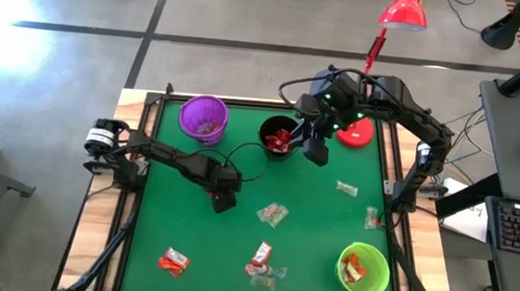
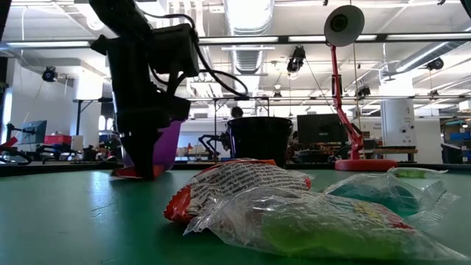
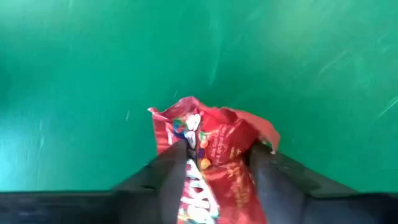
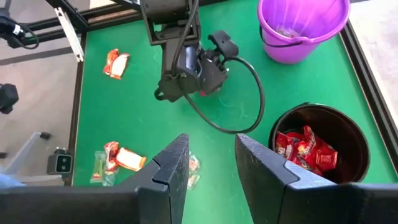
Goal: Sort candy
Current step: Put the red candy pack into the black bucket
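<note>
- the shiny red crinkly-wrapped candy [image 3: 208, 146] lies on the green counter [image 3: 93, 74], between the fingers of the left hand [image 3: 211, 177], which stand one at each side of the wrapper; i cannot tell whether they have closed on it.
- it looks light, soft and slippery; taking it across the fuller middle seems safer than by a loose end.
- more candy lies loose near the counter's front: a red-and-white packet [image 1: 262, 253], a red one [image 1: 173, 262], pale clear ones [image 1: 347, 188].
- the right hand [image 4: 211, 165] hovers empty, fingers apart, just beside the black cup [image 1: 277, 136] holding red candy.
- the purple plastic cup [image 1: 204, 118] and lime green cup [image 1: 363, 270] stand well apart; nothing seems to block the way.
</note>
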Tool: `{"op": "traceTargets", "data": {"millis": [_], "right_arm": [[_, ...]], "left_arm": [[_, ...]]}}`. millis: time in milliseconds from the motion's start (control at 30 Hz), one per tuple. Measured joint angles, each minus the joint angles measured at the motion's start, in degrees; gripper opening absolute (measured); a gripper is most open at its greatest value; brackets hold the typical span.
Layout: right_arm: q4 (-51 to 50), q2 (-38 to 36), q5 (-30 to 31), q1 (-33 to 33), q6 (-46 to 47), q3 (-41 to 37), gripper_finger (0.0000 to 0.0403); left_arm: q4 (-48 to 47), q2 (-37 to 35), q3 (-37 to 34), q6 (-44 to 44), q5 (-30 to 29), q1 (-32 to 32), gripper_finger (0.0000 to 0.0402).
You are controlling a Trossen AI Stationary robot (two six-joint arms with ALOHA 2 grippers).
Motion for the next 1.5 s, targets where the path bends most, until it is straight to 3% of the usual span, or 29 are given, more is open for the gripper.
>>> {"op": "traceTargets", "data": {"millis": [167, 233, 600, 833, 933, 1133, 1333, 1500], "right_arm": [[0.2, -1.0, 0.0, 0.0, 0.0, 0.0, 0.0122], [0.2, -1.2, 0.0, 0.0, 0.0, 0.0, 0.0122], [0.2, -1.5, 0.0, 0.0, 0.1, 0.0, 0.0114], [0.2, -1.5, 0.0, 0.0, 0.5, 0.0, 0.0108], [0.2, -1.5, 0.2, 0.0, 0.8, 0.0, 0.0107], [0.2, -1.5, 6.1, 0.0, 1.6, 0.0, 0.0105], [0.2, -1.5, 9.1, 0.0, 0.7, 0.0, 0.0105], [2.3, -1.5, 11.7, -0.1, -0.5, 0.0, 0.01]], "left_arm": [[0.5, 0.0, 0.0, 0.8, -1.1, 0.0, 0.0036], [0.4, -0.3, 0.0, 1.0, -0.9, 0.0, 0.0016], [-1.4, -11.4, -0.7, -1.7, 7.2, -1.1, 0.0003], [1.1, -19.5, -0.6, -3.3, 6.2, -1.7, 0.0], [5.4, -21.2, -0.5, -1.2, 4.7, -1.0, 0.0], [17.9, -22.7, -0.5, 3.6, 3.1, 2.2, 0.0], [27.3, -22.6, -0.4, 9.9, 3.2, 9.0, 0.0], [36.1, -22.5, -0.4, 11.6, 9.3, 16.9, 0.0]]}}
